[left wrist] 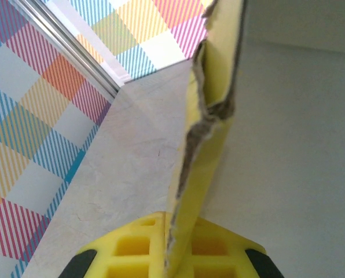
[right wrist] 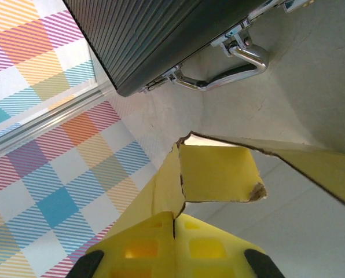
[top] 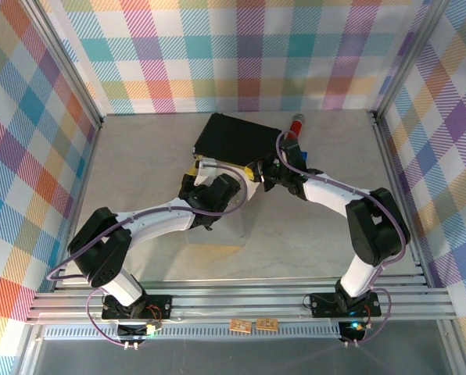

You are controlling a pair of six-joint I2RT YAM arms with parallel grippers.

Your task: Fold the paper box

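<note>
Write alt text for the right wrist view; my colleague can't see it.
The right claw, shut, pinches an edge of the yellow paper box, whose ragged-edged flap juts ahead. Beyond it on the grey table lies the black case with its metal handle, beside a plaid wall.

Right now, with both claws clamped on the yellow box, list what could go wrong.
Tearing: the left claw and right claw both pinch thin edges of the paper box, and the edge by the left claw already looks frayed; pulling apart may rip it.
Collision: the black case and its metal handle lie just ahead of the right claw; pushing forward could hit them.
The loose flap has a ragged corner and may crease wrongly.
</note>
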